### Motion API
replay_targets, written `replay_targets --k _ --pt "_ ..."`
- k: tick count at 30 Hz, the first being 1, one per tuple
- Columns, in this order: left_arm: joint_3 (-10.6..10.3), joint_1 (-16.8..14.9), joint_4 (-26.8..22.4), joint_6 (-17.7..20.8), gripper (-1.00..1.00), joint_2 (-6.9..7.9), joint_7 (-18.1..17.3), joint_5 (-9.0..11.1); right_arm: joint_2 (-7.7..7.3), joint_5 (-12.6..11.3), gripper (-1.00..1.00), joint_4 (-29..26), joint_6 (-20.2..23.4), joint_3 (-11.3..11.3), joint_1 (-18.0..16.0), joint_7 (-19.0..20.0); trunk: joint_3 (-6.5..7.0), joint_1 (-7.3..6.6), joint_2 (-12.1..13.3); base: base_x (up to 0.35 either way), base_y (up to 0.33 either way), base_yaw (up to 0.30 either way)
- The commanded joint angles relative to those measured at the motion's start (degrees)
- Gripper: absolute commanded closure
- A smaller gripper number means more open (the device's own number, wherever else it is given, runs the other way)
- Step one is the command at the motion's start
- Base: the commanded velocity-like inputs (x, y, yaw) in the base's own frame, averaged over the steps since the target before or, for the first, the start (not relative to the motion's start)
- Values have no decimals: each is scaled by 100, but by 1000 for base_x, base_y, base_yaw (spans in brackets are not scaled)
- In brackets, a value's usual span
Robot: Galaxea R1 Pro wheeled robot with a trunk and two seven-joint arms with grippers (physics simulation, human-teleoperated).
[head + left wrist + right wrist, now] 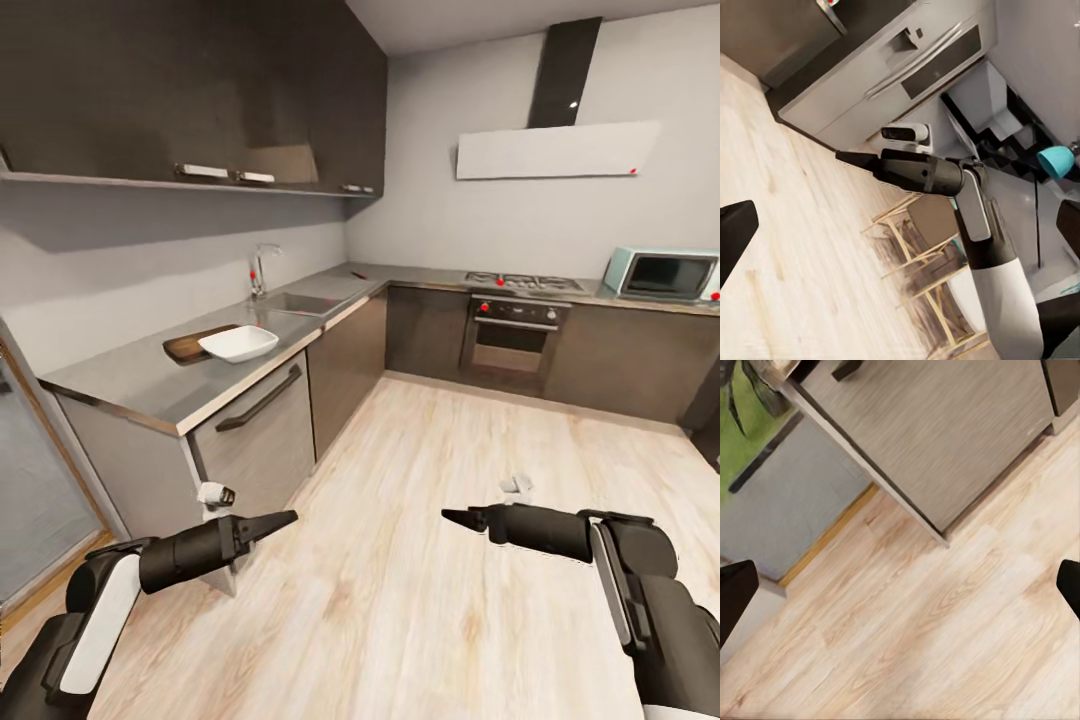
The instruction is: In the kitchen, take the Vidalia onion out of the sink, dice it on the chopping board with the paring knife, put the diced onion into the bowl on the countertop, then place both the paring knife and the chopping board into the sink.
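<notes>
The dark brown chopping board (183,347) lies on the grey countertop (150,385) at the left, and the white bowl (238,343) sits on its right end. Farther along are the steel sink (300,302) and its chrome tap (262,270); the onion is hidden inside the basin. A slim reddish thing near the counter's corner looks like the paring knife (358,274). My left gripper (290,518) and right gripper (450,517) hover over the wood floor, far from the counter. Both are open and empty, with fingers (735,232) (735,592) spread at the edges of the wrist views.
Along the back wall stand an oven (512,335) under a hob (518,282) and a microwave (668,274). A small white wrist camera sits above each gripper. The cabinet end (130,470) and a glass door (40,500) are at the left.
</notes>
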Motion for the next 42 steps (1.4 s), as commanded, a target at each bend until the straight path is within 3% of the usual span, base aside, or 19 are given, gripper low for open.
replay_targets --k 1,6,13,15,16,17,24,26,29,30,33,34,35,37,42 --pt "1 -6 -2 0 -100 -8 -14 -12 -8 56 -100 -12 33 -13 -5 70 -12 3 -3 301 -188 218" --pt "-13 -9 0 -257 -100 -65 83 -90 -89 56 -100 -75 33 -36 -8 95 -39 3 -3 301 -193 215" --pt "-33 -10 1 -457 -100 -104 586 -194 -108 48 -100 -120 33 -42 -38 88 -80 3 -3 129 -100 210" --pt "-40 -10 1 -678 -100 -110 709 -218 -119 54 -100 -124 33 -47 -42 87 -92 3 -3 17 -14 203" --pt "-43 -10 1 -732 -100 -110 717 -220 -126 54 -100 -124 33 -47 -43 89 -98 3 -3 9 -7 201" --pt "-51 -10 1 -978 -100 -101 729 -211 -227 52 -100 -126 33 -83 -44 88 -86 -19 37 3 -2 200" --pt "-36 -10 10 -1035 -100 -57 577 -158 -288 48 -100 -126 33 -261 -44 146 -4 -173 318 1 -1 194" --pt "-32 -10 18 -1018 -100 -50 552 -163 -303 46 -100 -126 33 -320 -44 244 19 -217 398 0 0 152" --pt "-19 -10 23 -789 -100 12 536 -216 -522 46 -100 -97 33 -777 -44 801 54 -283 518 0 0 128" --pt "-13 -10 21 -678 -100 136 708 -347 -612 62 -100 -83 33 -1070 -44 993 66 -305 558 0 0 120" --pt "-11 -10 10 -634 -100 207 1086 -592 -637 95 -100 -71 31 -1170 -44 1030 101 -370 679 0 0 120" --pt "-11 -10 4 -599 -100 216 1295 -724 -640 105 -100 -68 -6 -1188 -44 1031 113 -392 719 0 0 119" --pt "-10 -10 1 -527 -100 227 1718 -899 -646 119 -100 -62 -67 -1203 -44 1026 125 -414 759 0 0 119" --pt "-10 -10 1 -469 -100 247 2072 -1022 -653 134 -100 -58 -110 -1214 -44 1017 148 -458 839 0 0 119" --pt "-10 -10 17 -434 -100 251 2373 -1151 -762 126 -100 -58 -127 -1381 -44 1026 207 -568 1040 0 0 125"
